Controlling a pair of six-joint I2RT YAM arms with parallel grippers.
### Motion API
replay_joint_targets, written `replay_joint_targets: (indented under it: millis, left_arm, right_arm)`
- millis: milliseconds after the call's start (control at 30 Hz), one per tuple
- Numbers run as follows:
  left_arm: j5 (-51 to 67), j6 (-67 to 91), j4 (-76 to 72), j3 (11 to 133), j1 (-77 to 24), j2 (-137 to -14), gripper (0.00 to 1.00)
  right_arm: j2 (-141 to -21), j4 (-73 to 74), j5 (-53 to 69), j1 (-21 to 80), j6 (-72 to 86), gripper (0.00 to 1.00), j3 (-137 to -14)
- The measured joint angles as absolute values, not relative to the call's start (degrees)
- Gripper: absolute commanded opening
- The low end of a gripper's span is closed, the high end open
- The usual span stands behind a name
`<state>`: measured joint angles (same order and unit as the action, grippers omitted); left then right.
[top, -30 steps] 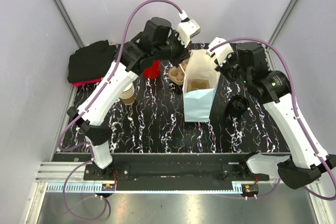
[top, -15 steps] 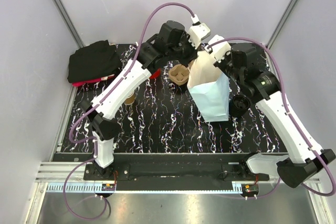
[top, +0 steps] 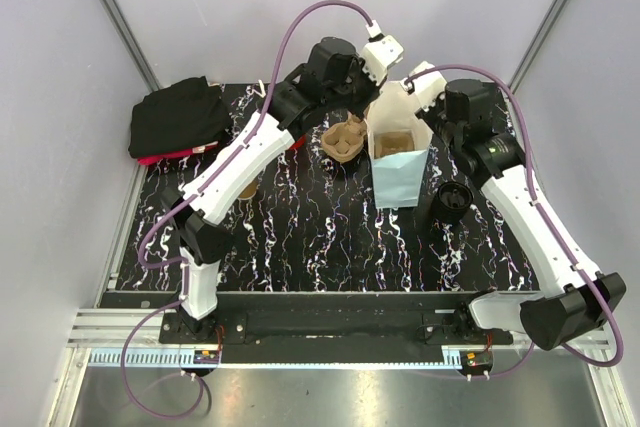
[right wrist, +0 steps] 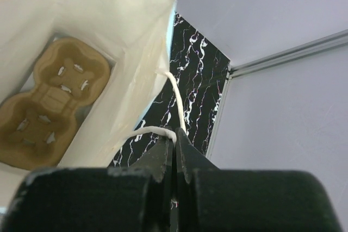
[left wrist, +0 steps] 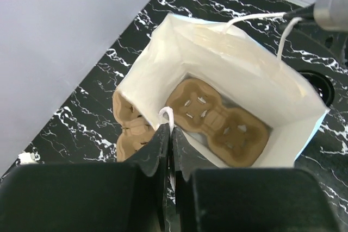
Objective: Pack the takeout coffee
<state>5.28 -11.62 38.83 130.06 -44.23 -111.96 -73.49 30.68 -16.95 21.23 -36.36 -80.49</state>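
Observation:
A white and pale-blue paper bag [top: 400, 175] stands upright at the back of the table with its mouth held open. My left gripper [top: 374, 99] [left wrist: 171, 130] is shut on the white cord handle [left wrist: 166, 114] of its near wall. My right gripper [top: 420, 97] [right wrist: 175, 138] is shut on the opposite cord handle [right wrist: 157, 131]. A brown pulp cup carrier [left wrist: 217, 123] [right wrist: 49, 99] lies flat on the bag's floor. The takeout coffee shows only as a sliver of tan cup [top: 247, 189] under my left arm.
A second pulp carrier [top: 343, 137] [left wrist: 130, 130] lies just left of the bag. A black lid [top: 450, 202] rests to the bag's right. A black cloth [top: 178, 117] is bunched in the back left corner. Grey walls [top: 60, 97] close in the sides and back.
My left arm swung right, to the bag's left handle. The bag shifted right and tilted, and now stands upright, held by both handles.

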Motion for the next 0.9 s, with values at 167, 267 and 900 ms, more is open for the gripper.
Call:
replay_joint_targets:
  millis: [167, 267, 900]
  left_arm:
    - [4.21, -11.60, 36.91, 130.17, -44.23, -112.68, 0.18]
    - [3.92, -11.64, 36.34, 130.17, -44.25, -113.43, 0.24]
    - [2.09, -11.44, 38.70, 130.82, -45.12, -111.98, 0.99]
  right_arm:
    - [-73.45, 29.89, -16.67, 21.21, -35.86, 0.24, -79.13]
    - [-73.36, 30.83, -15.73, 21.21, -35.14, 0.52, -79.15]
    - [-83.72, 42.39, -7.20, 15.59, -30.50, 0.90, -111.68]
